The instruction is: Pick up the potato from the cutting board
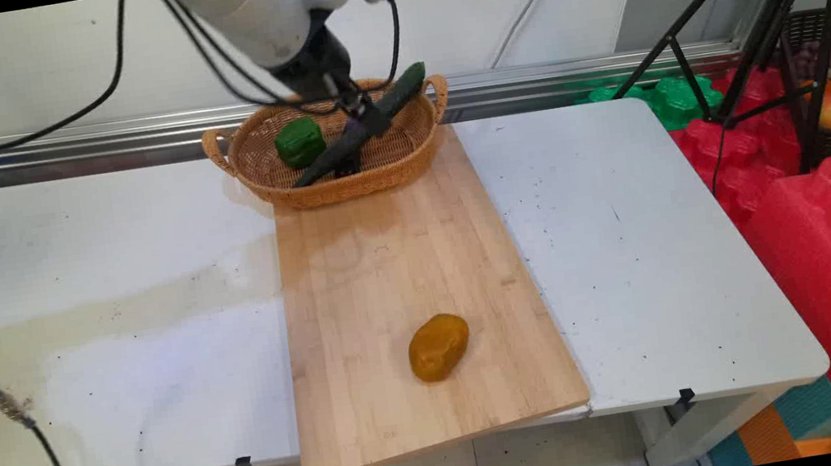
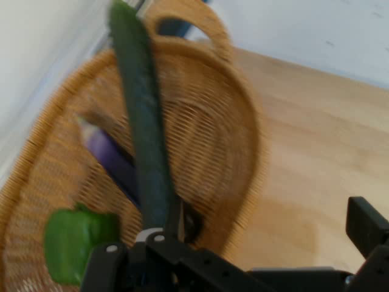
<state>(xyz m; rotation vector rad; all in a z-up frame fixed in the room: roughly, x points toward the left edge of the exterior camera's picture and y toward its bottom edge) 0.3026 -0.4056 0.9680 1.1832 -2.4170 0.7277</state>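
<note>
Green cucumber [image 1: 368, 124] pinched between fingers [image 2: 159, 238], slanting over wicker basket [image 1: 405, 160] beside green pepper [image 1: 300, 142].

Bright even light, hand view blurred

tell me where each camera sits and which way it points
Main view: fixed above the table's near side, looking down across the white table toward the wall; the white arm and tool enter from the upper left.
Hand view: on the hand, looking along the tool into the woven wicker basket; black linkage rises from the bottom edge.
Both show the basket, long dark green cucumber and green bell pepper.
</note>
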